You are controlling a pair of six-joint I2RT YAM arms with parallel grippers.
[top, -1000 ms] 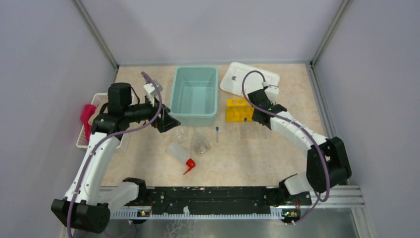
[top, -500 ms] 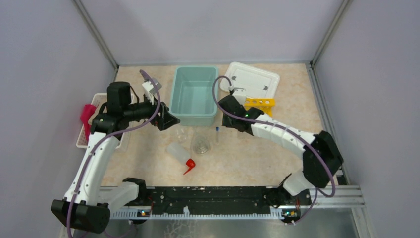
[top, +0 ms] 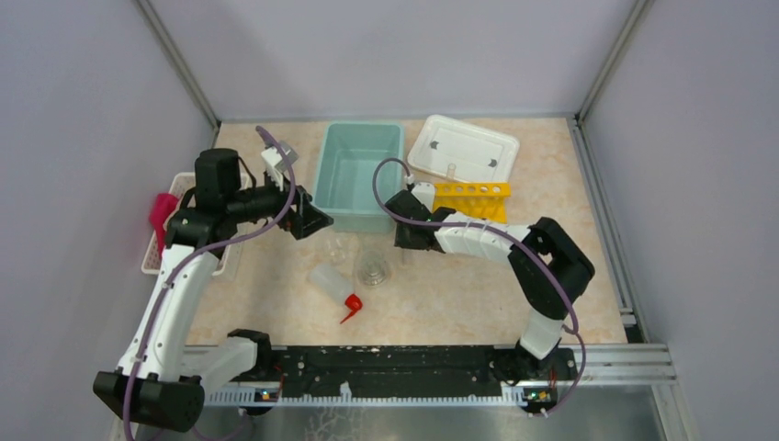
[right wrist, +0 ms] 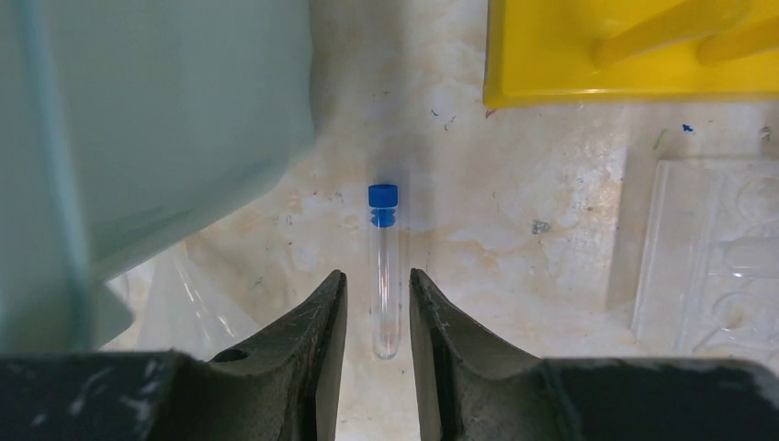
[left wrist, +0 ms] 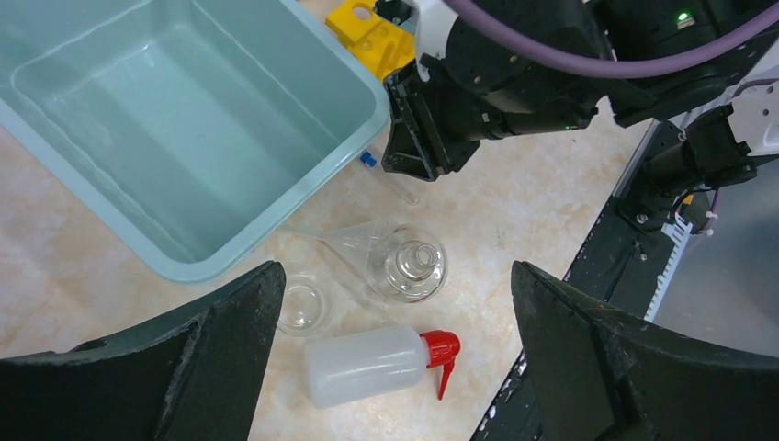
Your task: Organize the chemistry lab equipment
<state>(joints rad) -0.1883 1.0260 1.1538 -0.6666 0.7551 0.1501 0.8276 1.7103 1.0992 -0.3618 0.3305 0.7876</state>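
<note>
Your right gripper [right wrist: 377, 303] hangs over a capped tube [right wrist: 383, 266] lying flat on the table [right wrist: 514, 230]. Its jaws stand a narrow gap apart, straddling the tube's closed end without yet touching it. The cap points to 12 o'clock; the rack [right wrist: 625, 55] sits at 1, the bin [right wrist: 184, 119] at 10. Expect the tube to be light, smooth, brittle and apt to roll, so close gently across the barrel, nearer its middle. Your left gripper [left wrist: 395, 271] hovers spread wide, holding nothing.

Teal bin [top: 359, 180] beside white lid [top: 464, 147]; pink cloth [top: 163, 217] at slatted basket [top: 152, 261].
</note>
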